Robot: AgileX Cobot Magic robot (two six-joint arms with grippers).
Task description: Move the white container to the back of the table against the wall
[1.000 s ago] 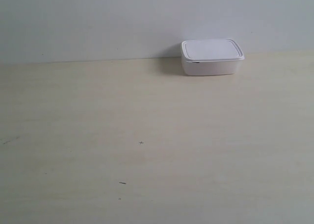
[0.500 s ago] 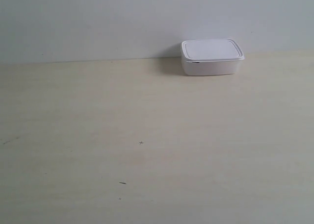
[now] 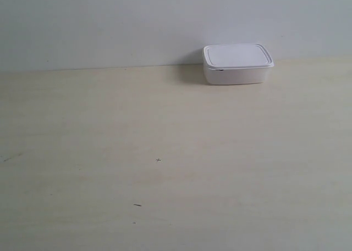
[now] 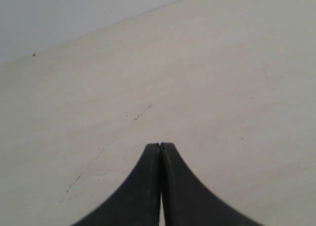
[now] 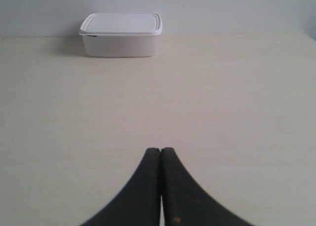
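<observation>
The white container (image 3: 237,64) stands lidded at the back of the table (image 3: 165,152), its rear side at the wall (image 3: 137,20). The right wrist view shows the white container (image 5: 121,34) too, far ahead of my right gripper (image 5: 160,150), which is shut and empty. My left gripper (image 4: 160,145) is shut as well, holding nothing, over bare table (image 4: 197,87) with the wall (image 4: 59,13) beyond it. Neither arm shows in the exterior view.
A few tiny dark marks (image 3: 158,160) dot the tabletop. Small dark scratches (image 4: 138,115) lie ahead of the left gripper. The table's right edge (image 5: 308,35) shows in the right wrist view.
</observation>
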